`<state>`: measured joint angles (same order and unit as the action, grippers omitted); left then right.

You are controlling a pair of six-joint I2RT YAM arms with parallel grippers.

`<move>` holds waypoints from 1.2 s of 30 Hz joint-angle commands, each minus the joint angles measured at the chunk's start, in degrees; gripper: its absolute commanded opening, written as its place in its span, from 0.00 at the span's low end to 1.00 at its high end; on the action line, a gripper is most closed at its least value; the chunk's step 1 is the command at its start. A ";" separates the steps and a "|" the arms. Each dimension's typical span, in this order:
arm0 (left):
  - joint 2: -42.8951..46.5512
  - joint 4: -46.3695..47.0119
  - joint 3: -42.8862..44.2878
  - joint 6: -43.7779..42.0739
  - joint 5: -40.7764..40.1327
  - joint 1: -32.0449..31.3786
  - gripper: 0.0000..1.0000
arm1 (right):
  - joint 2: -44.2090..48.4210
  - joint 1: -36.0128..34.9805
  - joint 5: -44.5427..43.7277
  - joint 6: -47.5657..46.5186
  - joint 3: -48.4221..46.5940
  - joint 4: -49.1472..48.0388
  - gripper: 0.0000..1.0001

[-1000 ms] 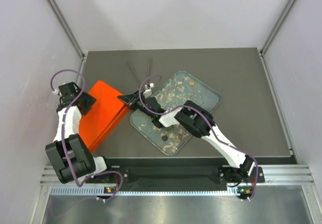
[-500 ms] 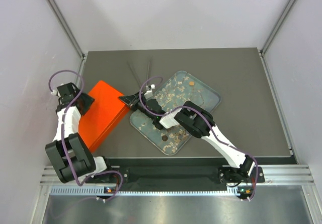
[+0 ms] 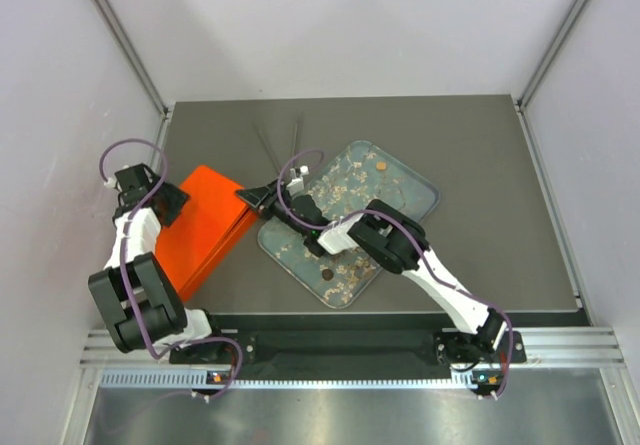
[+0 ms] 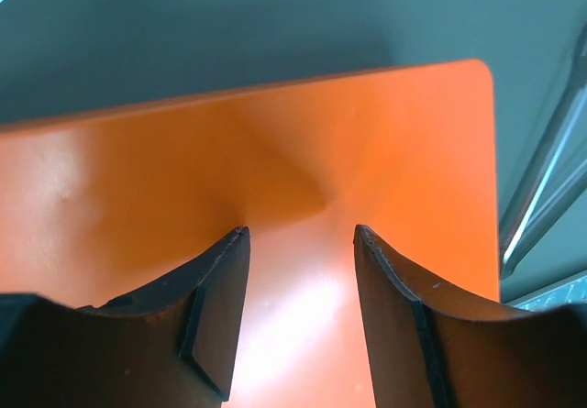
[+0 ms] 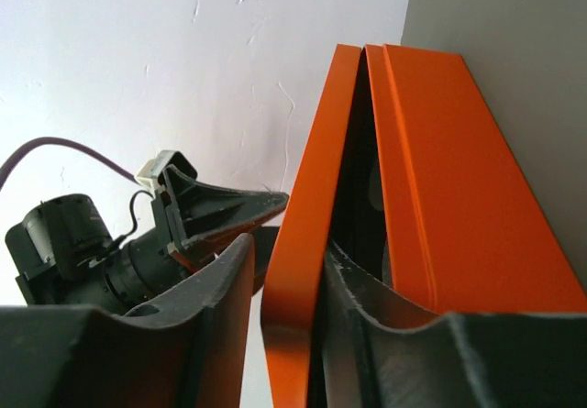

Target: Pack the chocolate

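Orange box [image 3: 205, 230]: outstretched right pincer [image 3: 250, 196] straddles its lid edge [image 5: 293, 270], grip unclear; left pincer [image 4: 301, 232] spread.

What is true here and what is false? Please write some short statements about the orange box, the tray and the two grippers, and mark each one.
1. The orange box lies to the left of the clear tray. True.
2. The left gripper holds a chocolate. False: its jaws stand apart with nothing between them, over the orange box.
3. The right gripper straddles an edge of the orange box. True.
4. The clear tray has no chocolate on it. False: a caramel-brown piece and a dark piece lie on it among the flakes.
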<state>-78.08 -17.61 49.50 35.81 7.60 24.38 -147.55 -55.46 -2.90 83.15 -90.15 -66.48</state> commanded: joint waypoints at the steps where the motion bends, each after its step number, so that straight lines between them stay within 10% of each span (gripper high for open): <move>1: -1.37 0.55 -0.54 -0.22 1.10 0.32 0.55 | 4.54 0.88 -0.62 -3.44 1.64 -0.06 0.34; 25: -4.27 0.47 -0.01 -0.83 4.09 0.49 0.55 | 15.09 7.82 2.54 -10.19 12.81 0.38 0.50; 36: -4.18 0.47 -0.01 -1.10 4.97 0.40 0.54 | 20.46 6.60 13.87 -28.91 -2.47 38.12 0.25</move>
<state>-80.71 -14.52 49.89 35.79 11.68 24.60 -131.31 -47.46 6.09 62.87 -86.30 -43.22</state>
